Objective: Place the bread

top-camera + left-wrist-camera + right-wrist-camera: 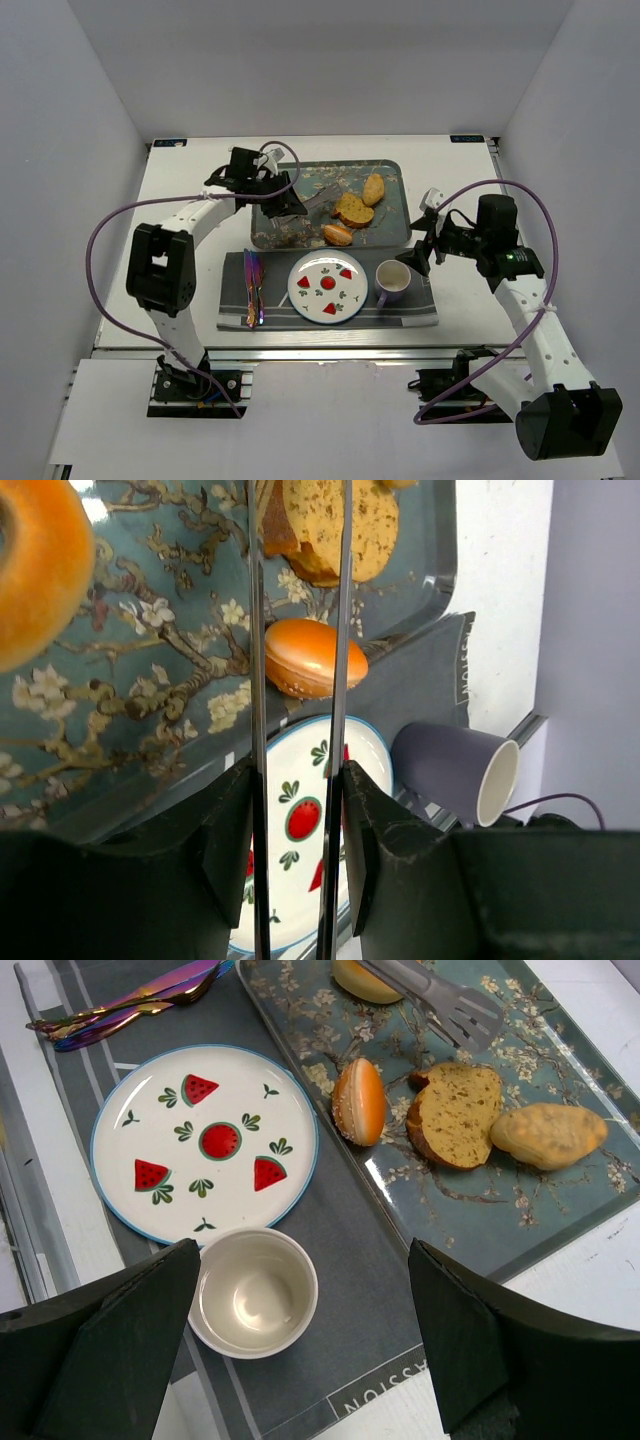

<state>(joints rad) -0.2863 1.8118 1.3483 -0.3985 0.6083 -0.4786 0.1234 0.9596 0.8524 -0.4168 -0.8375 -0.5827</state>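
Several breads lie on the blue floral tray [395,172]: an orange bun [338,234], a brown slice [353,210] and a pale roll [373,188]. My left gripper [283,200] is over the tray's left part, partly open around metal tongs [320,203]. In the left wrist view the tong arms [255,630] run between my fingers toward the bun [315,657] and hold nothing. The watermelon plate [327,286] is bare. My right gripper [420,250] is open and empty beside the mug [392,282]. The right wrist view shows the bun [358,1100], slice [458,1110] and roll [548,1132].
A ring-shaped bread [35,570] lies on the tray's left part. The plate, the purple mug and iridescent cutlery [252,288] rest on a grey placemat [420,312]. White walls enclose the table on three sides.
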